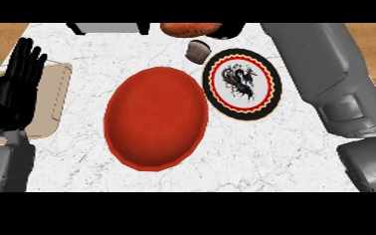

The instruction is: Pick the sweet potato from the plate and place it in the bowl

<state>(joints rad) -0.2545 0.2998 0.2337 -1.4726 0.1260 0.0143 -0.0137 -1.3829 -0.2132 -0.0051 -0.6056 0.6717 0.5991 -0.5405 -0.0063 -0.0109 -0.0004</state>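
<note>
Although the sweet potato at the counter's far edge, beyond the plate and red bowl, looks firm and rounded, best grasped across its middle, the right hand's state cannot be told, while the left hand rests spread.

I see the sweet potato held up at the top edge, beyond the plate. The red bowl sits beside the plate. My left hand rests open at left.

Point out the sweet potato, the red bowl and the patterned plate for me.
sweet potato [189, 28], head view, its orange top surface.
red bowl [155, 117], head view, its inner floor.
patterned plate [241, 56], head view, its dark upper rim.
</note>
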